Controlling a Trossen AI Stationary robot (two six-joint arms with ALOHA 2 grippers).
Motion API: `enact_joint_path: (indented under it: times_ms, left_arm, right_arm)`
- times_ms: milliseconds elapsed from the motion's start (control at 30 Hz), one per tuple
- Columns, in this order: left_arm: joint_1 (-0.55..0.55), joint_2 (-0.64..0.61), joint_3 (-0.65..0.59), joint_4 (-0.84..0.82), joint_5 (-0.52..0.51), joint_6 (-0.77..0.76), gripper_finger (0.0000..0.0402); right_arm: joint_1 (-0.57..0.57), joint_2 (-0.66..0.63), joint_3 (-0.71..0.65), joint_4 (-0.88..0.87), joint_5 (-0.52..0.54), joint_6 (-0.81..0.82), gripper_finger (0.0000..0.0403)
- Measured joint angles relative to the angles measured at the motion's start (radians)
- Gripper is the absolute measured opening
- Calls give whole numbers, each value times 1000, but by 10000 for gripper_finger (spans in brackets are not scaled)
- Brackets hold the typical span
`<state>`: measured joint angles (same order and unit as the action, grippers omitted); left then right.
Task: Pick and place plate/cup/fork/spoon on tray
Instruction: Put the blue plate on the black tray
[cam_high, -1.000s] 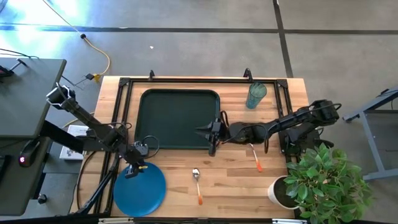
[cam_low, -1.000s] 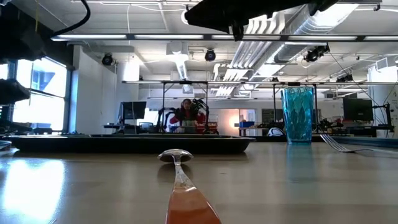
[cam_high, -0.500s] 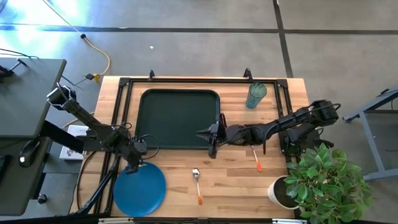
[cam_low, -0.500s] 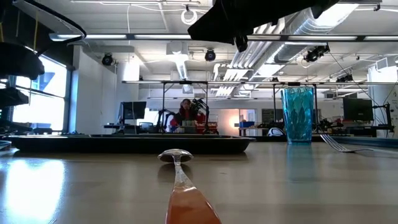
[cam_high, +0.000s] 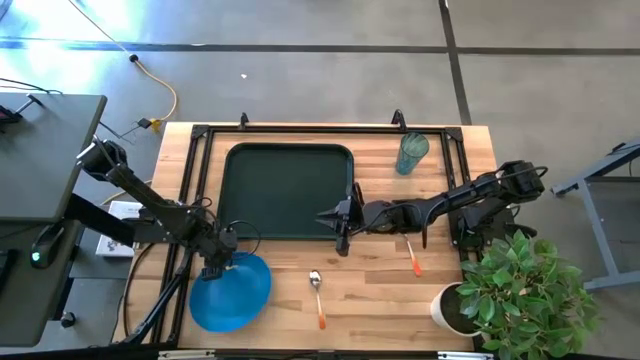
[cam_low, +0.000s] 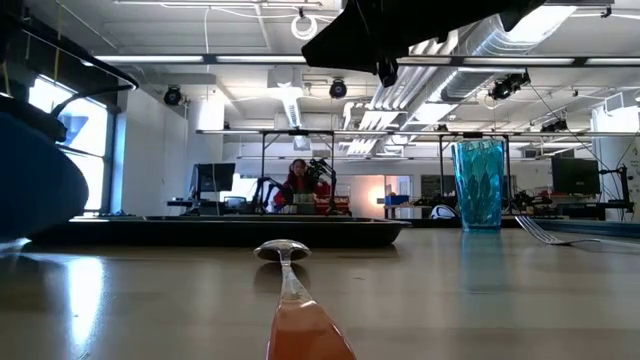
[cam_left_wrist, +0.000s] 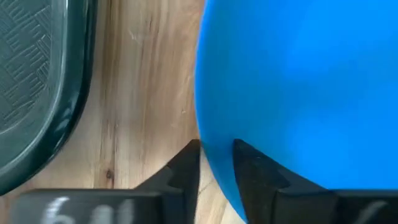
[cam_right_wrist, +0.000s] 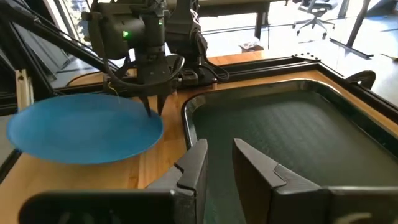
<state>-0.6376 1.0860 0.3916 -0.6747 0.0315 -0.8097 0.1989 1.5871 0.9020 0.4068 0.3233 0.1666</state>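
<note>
Wooden table, left gripper closing around plate rim beside tray, right gripper narrowly parted

We see the left gripper with its jaws closing around the rim of the plate, one dark finger on either side of the blue edge. The plate fills the space ahead of the jaws. Bare wooden table lies beside them, and past it is the tray and its rounded rim.
</note>
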Motion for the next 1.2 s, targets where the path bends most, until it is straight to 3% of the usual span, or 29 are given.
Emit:
enact_joint_path:
  times_ms: [267, 500, 767, 1200]
  left_arm:
    - [5, -6, 6, 33, 21, 12, 11]
    - [5, -6, 46, 22, 17, 35, 4]
    - [5, -6, 77, 11, 53, 48, 27]
    - [-4, -6, 74, 42, 45, 134, 126]
  right_arm:
    - [0, 0, 0, -7, 1, 12, 67]
    - [0, 0, 0, -8, 1, 12, 67]
    - [0, 0, 0, -11, 1, 16, 67]
    - [0, 0, 0, -8, 2, 17, 67]
